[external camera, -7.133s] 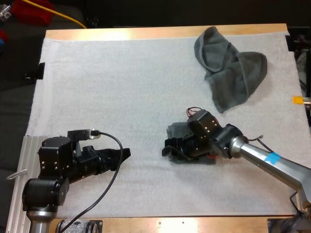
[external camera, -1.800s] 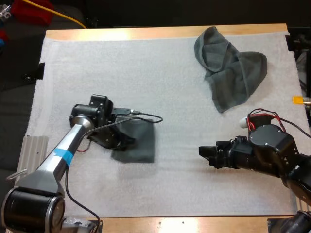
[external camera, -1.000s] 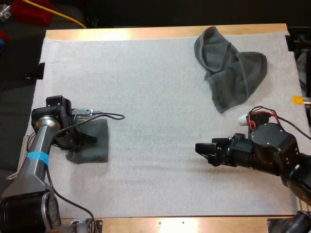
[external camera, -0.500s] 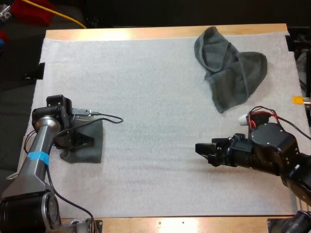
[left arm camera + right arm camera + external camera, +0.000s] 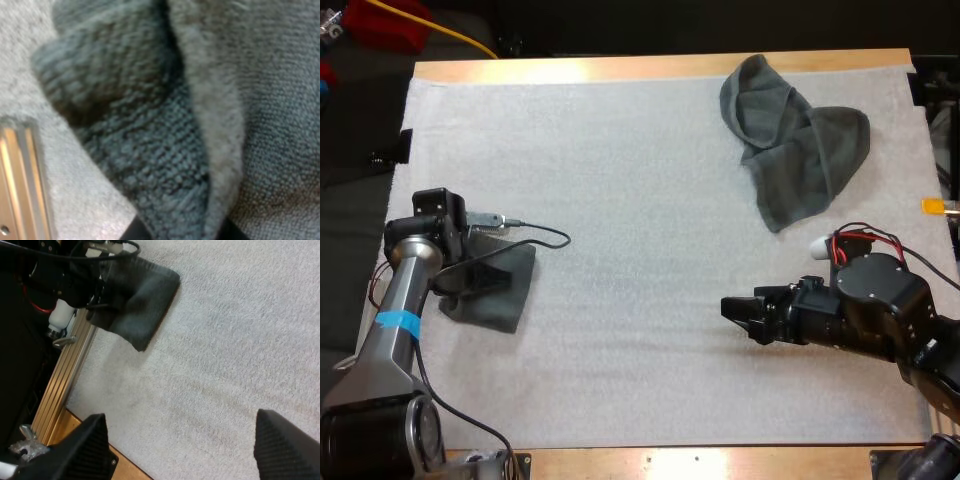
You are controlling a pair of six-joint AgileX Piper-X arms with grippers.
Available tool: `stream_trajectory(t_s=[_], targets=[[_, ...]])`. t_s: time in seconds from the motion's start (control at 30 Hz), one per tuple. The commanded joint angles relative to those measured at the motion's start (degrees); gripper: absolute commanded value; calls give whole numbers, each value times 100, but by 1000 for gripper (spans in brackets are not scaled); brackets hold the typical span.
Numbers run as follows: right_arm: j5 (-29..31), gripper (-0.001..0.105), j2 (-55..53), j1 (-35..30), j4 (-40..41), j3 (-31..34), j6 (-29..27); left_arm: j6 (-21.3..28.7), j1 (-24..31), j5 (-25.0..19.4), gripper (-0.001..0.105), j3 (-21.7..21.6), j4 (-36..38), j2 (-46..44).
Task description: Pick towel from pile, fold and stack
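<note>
White mat (image 5: 640, 200): your left gripper (image 5: 492, 280) is clamped on the folded towel (image 5: 510, 305) at the near left edge. Your right gripper (image 5: 728, 310), spread apart, is nearer the crumpled towel (image 5: 790, 150), far right.

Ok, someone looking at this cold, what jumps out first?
The crumpled towel, a dark heap at the far right corner of the white mat, stands out most. Next is the folded towel at the mat's left edge, pinched by the left gripper. The right gripper hangs open over bare mat near the right side.
</note>
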Motion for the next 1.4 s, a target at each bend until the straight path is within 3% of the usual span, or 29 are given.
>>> stream_trajectory(t_s=[0.0, 0.13, 0.23, 0.47, 0.57, 0.6, 0.73, 0.87, 1.0, 1.13, 1.37], targets=[[-44, 61, -24, 7, -51, -22, -55, -71, 92, -26, 5, -84, -58, -45], [-44, 61, -24, 7, -51, -22, -55, -90, 497, 56, 5, -164, -25, -45], [-44, 61, -24, 7, -51, -22, -55, -174, 784, 587, 5, -162, 8, -45], [-44, 61, -24, 7, -51, -22, -55, -169, 877, 1015, 7, -162, -37, -45], [-44, 61, -24, 7, -51, -22, -55, -156, 877, 944, 25, -162, -78, -45], [-44, 61, -24, 7, -51, -22, -55, -156, 877, 852, 36, -170, -89, -45], [-44, 61, -24, 7, -51, -22, -55, -188, 877, 67, 69, -366, -9, -48], [-44, 61, -24, 7, -51, -22, -55, -270, 877, -53, 69, -741, 190, -129], [-44, 61, -24, 7, -51, -22, -55, -304, 819, 342, 69, -1054, 340, -267], [-44, 61, -24, 7, -51, -22, -55, -304, 587, 674, 69, -1088, 403, -391], [-44, 61, -24, 7, -51, -22, -55, -382, -88, 423, 69, -1073, 351, -405]])
